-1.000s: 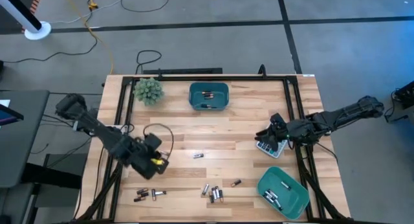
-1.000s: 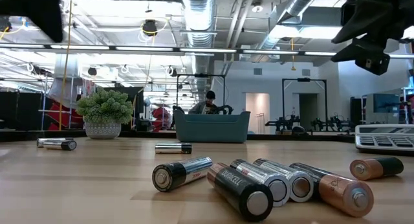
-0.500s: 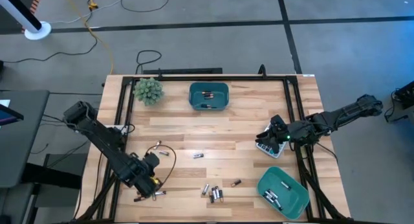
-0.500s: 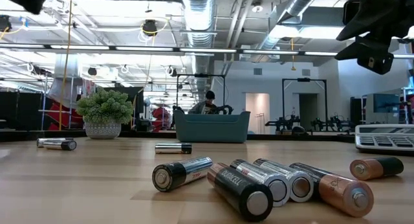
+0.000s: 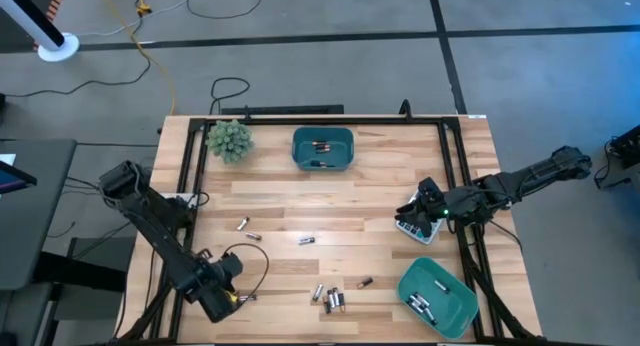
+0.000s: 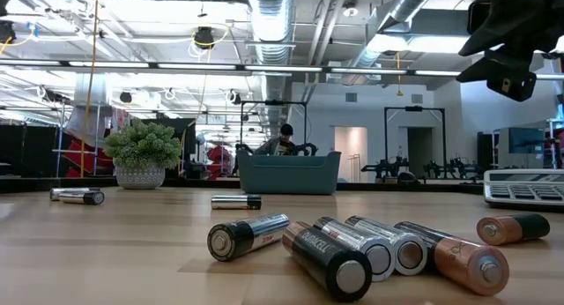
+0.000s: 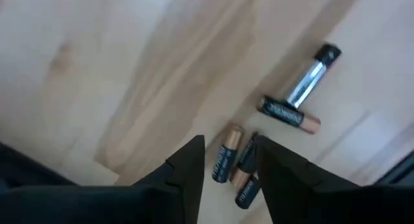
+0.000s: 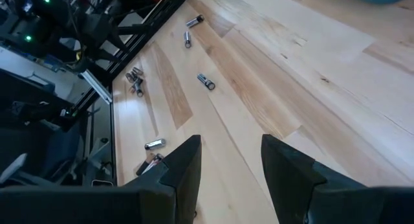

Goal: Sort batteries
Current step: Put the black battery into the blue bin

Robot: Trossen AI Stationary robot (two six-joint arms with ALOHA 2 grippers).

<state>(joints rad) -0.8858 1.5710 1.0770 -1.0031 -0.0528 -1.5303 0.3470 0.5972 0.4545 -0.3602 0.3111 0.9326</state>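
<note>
Wooden tabletop [image 5: 380, 186] is carrying loose batteries all over. Left gripper [image 7: 228, 160] is hovering at the near left corner over a small cluster of batteries [image 7: 231, 169], fingers parted, nothing between them, three copper-and-black cells lying in the gap below. Two more cells [image 7: 299, 94], one silvery and one dark, are lying just beyond, touching end to side. Right gripper [image 8: 229, 160] is hanging above the grey-white calculator [image 5: 417, 226] at the right edge, fingers apart and holding nothing. Middle pile of batteries [image 5: 330, 298] is sitting near the front edge, one copper-ended cell [image 5: 365, 283] just beside it. Single battery [image 5: 307, 240] is lying mid-table, two more [image 5: 245, 228] to its left. Teal bin [image 5: 323, 149] at the far side is holding a few cells; second teal bin [image 5: 438, 296] at the near right corner is holding several, tilted to the table edge. Potted plant [image 5: 229, 140] is standing just beside the far bin.
</note>
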